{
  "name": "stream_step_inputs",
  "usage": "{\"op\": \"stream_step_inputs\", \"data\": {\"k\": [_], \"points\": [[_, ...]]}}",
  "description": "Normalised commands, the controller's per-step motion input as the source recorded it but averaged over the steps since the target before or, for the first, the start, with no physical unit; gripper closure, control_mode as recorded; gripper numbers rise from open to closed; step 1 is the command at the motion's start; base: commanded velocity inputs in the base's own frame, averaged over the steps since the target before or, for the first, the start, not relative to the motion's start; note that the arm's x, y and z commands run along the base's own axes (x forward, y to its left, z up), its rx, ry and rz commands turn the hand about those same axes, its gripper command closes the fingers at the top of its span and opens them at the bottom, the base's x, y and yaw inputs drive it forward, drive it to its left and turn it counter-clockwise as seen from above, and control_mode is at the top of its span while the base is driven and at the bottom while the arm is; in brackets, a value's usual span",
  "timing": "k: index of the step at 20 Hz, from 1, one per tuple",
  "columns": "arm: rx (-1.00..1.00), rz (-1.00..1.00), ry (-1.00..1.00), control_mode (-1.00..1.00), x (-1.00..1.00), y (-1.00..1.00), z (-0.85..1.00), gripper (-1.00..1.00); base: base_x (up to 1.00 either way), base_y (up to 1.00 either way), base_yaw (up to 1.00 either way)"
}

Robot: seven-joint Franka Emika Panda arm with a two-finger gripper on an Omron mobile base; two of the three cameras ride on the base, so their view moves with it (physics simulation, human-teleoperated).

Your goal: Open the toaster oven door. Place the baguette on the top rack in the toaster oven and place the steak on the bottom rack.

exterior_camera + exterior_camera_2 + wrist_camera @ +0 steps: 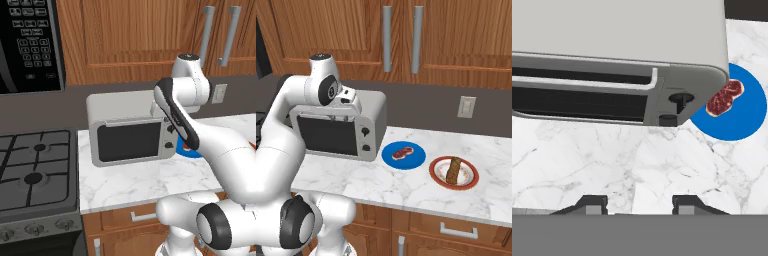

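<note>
The light grey toaster oven point(120, 107) point(375, 107) stands on the marble counter with its dark-glass door point(130, 141) point(326, 135) closed. The racks are hidden behind the door. My gripper point(349, 107) point(640, 204) hovers over the marble in front of the oven, pointing down, open, with nothing between its fingertips. In the hand view I look down on the oven top point(622, 30), the door handle point(587, 81) and the knobs point(681, 97). The red steak point(402, 152) point(725, 96) lies on a blue plate point(417, 161) to the oven's right. Further right, the brown baguette point(454, 170) rests on a red-rimmed plate point(470, 183).
A gas stove point(35, 170) adjoins the counter on the left, with a black microwave point(30, 45) above it. Wooden cabinets hang over the oven. A wall outlet point(466, 106) sits behind the plates. Bare marble lies in front of the oven.
</note>
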Motion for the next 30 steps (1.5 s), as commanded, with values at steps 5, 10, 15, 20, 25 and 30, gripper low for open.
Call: {"op": "stream_step_inputs", "data": {"k": [5,10,15,20,25,30], "points": [[0.0,0.0,0.0,1.0,0.0,0.0,0.0,-1.0,0.0,0.0,0.0],[0.0,0.0,0.0,1.0,0.0,0.0,0.0,-1.0,0.0,0.0,0.0],[0.0,0.0,0.0,1.0,0.0,0.0,0.0,-1.0,-0.06,-0.25,-0.01],[0.0,0.0,0.0,1.0,0.0,0.0,0.0,-1.0,0.0,-0.62,0.0],[0.0,0.0,0.0,1.0,0.0,0.0,0.0,-1.0,0.0,-0.55,0.0],[0.0,0.0,0.0,1.0,0.0,0.0,0.0,-1.0,0.01,-0.3,0.0]]}}
